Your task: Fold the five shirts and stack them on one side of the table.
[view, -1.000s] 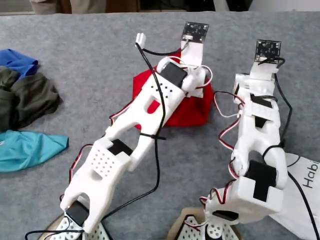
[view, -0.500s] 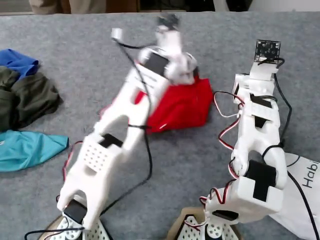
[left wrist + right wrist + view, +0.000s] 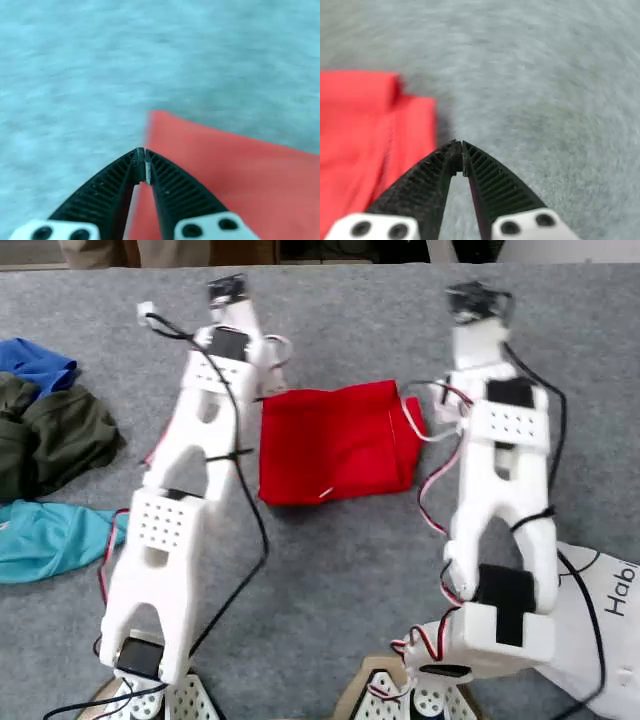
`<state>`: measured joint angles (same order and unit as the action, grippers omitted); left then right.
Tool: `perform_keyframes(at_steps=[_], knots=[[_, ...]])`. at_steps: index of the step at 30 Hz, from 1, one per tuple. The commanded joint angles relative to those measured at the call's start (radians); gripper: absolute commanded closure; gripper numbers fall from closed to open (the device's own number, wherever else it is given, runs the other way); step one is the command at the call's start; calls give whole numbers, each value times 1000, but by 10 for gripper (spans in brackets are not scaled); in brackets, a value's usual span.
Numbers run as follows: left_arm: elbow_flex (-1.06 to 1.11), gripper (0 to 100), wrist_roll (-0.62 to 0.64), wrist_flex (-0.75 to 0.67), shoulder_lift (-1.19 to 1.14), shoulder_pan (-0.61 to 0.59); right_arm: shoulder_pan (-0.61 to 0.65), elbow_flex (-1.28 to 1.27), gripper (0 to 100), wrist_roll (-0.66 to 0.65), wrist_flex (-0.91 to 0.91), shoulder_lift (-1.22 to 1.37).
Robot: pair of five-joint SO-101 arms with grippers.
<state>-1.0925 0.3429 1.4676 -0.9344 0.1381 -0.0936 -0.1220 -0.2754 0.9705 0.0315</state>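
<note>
Red shirt (image 3: 335, 443) lies folded flat, dead centre of the high view on the grey table (image 3: 330, 580). Left gripper (image 3: 141, 161), tips pinched together on nothing, sits at the shirt's left edge near a corner. Right gripper (image 3: 460, 156), also closed and empty, is just off its right edge. Blue shirt (image 3: 35, 362), dark green clothing (image 3: 55, 435) and teal shirt (image 3: 50, 535) are heaped far left.

The left arm (image 3: 190, 470) and the right arm (image 3: 505, 460) both stretch forward from their bases, side by side and well apart, each nearly straight with its wrist at the far end. The left gripper (image 3: 140, 156) has its black ribbed fingers (image 3: 107, 192) pressed together at the tips, holding nothing. The right gripper (image 3: 461, 150) is closed the same way, tips touching and empty.
</note>
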Motion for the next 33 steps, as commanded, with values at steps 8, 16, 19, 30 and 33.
perform_keyframes(at_steps=[8, 16, 19, 30, 33], knots=[[-64, 982, -41, -44, -74, -190, 308, 56, 989, -109, 267, 15], [-170, 982, -44, -35, -180, -193, 298, -82, 990, -114, 261, 104], [-203, 982, -44, -18, -196, -193, 278, -145, 990, -137, 256, 110], [-227, 982, -44, -2, -199, -192, 171, -272, 990, -178, 5, 94], [-227, 982, -46, 0, -199, -178, 185, -170, 990, -175, 80, 42]])
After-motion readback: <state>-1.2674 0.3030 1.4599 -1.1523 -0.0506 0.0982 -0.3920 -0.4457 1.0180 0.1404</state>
